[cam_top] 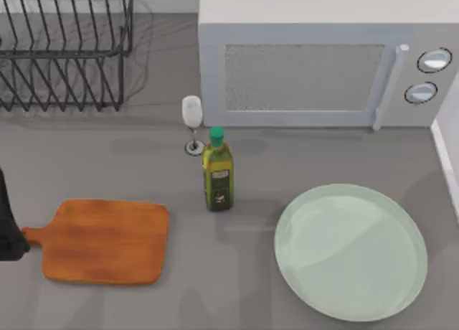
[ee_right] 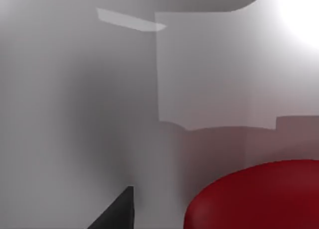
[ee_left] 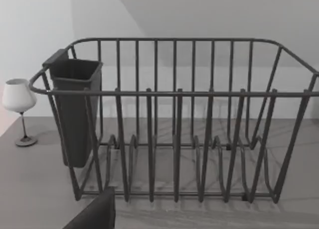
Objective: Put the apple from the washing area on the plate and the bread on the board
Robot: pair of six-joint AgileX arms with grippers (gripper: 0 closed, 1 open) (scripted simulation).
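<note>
1. Landmark is the green-capped olive oil bottle (cam_top: 218,171): the orange-brown wooden cutting board (cam_top: 104,242) lies left of it, the big pale mint-green round plate (cam_top: 351,250) right of it, both bare.
2. My right wrist camera has the glossy red apple (ee_right: 259,196) right up close against pale grey walls. Can't tell how that claw stands.
3. My left arm (cam_top: 7,222) sits by the board's handle, facing the dark wire dish rack (ee_left: 174,119). Can't tell its claw either.

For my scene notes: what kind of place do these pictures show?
Most likely a kitchen counter, rendered in simulation. A large pale grey microwave stands at the back, a dark wire dish rack sits in the far left corner, and an orange-brown wooden cutting board lies in front.
</note>
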